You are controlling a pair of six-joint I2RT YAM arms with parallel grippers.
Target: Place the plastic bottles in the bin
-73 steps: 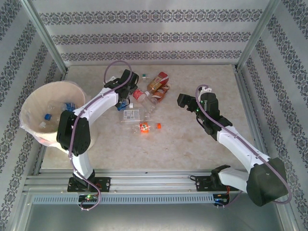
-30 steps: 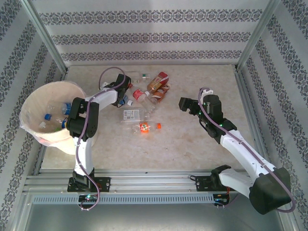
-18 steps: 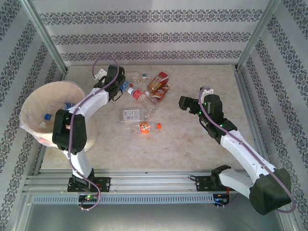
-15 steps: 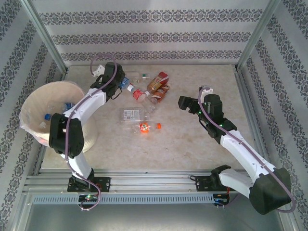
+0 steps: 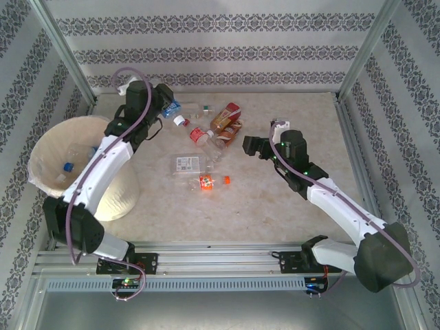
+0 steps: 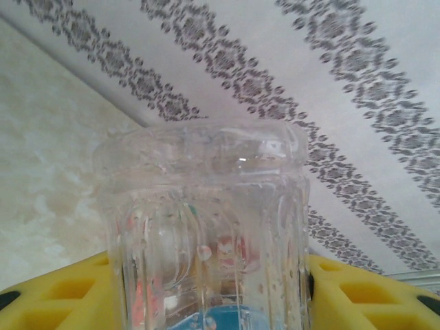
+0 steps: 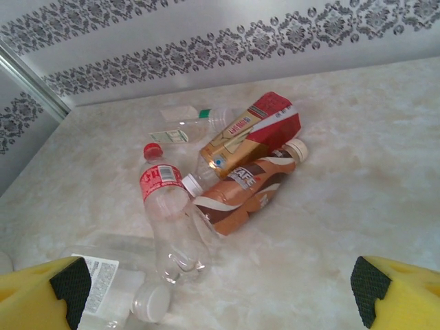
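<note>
Clear plastic fills your left fingers (image 6: 357, 295), clenched on a white-capped bottle (image 6: 206, 240) at the bin's (image 5: 118, 196) one o'clock (a few dropped bottles (image 5: 67, 166) already inside), while your right fingers (image 7: 34, 295) hang released facing the bench's (image 5: 206, 213) leftover cluster (image 7: 227, 172).

Several plastic bottles (image 5: 225, 118) lie clustered right of the upright cream bin (image 5: 120, 194)

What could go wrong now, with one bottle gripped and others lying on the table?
The clear bottle in the left hand is not over the bin yet; it might slip out on the way. The open right hand faces bottles lying close together, so grabbing the red-capped bottle could roll the brown-labelled bottle away.
</note>
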